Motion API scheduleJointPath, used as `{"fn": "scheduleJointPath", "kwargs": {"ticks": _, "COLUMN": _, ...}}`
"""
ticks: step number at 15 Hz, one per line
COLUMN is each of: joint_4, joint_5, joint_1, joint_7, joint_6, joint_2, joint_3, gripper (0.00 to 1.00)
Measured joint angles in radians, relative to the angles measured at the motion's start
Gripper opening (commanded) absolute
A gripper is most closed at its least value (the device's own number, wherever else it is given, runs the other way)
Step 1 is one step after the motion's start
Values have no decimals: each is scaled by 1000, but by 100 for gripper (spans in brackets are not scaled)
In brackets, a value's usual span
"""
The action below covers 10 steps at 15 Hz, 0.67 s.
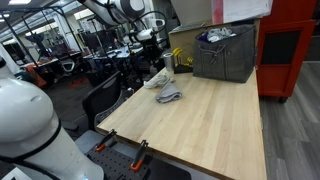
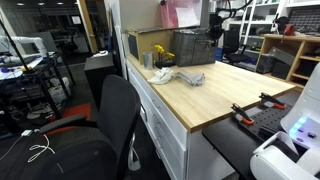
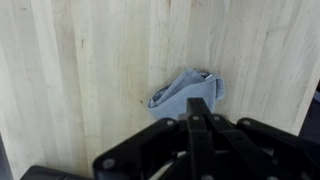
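table (image 3: 80, 60): light wood, spread beneath the gripper (image 3: 196, 108).
bin (image 1: 225, 52): dark fabric, at the table's end, well beyond the gripper.
cloth (image 3: 187, 90): grey, crumpled, lying on the table just under the fingertips, apart from them.
gripper: jaws clenched together, empty, hanging above the cloth.
step: probably poised over the cloth, no grasp made.
next move: calls for parting the jaws, then descending straight onto the cloth's raised fold.

There is one wooden tabletop (image 1: 215, 125), one crumpled grey cloth (image 3: 183, 90), one dark fabric bin (image 1: 225, 55), two orange-handled clamps (image 1: 141, 150), at least two black office chairs (image 2: 115, 120), one red cabinet (image 1: 292, 45) and one end effector (image 3: 197, 105).
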Motion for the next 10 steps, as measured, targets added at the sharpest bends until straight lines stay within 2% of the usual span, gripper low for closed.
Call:
{"fn": "scheduleJointPath", "kwargs": {"ticks": 1, "joint_4": -9, "joint_5": 0, "joint_1": -3, "joint_7": -53, "joint_6": -2, "joint_2": -23, "joint_3": 0, "gripper": 0}}
{"fn": "scheduleJointPath", "kwargs": {"ticks": 2, "joint_4": -18, "joint_5": 0, "joint_1": -6, "joint_7": -98, "joint_6": -5, "joint_2": -47, "joint_3": 0, "gripper": 26}}
{"fn": "scheduleJointPath", "kwargs": {"ticks": 4, "joint_4": -33, "joint_5": 0, "joint_1": -12, "joint_7": -166, "joint_6": -6, "joint_2": -96, "joint_3": -2, "gripper": 34}}
{"fn": "scheduleJointPath", "kwargs": {"ticks": 10, "joint_4": -50, "joint_5": 45, "joint_1": -14, "joint_7": -228, "joint_6": 7, "joint_2": -222, "joint_3": -27, "gripper": 78}}
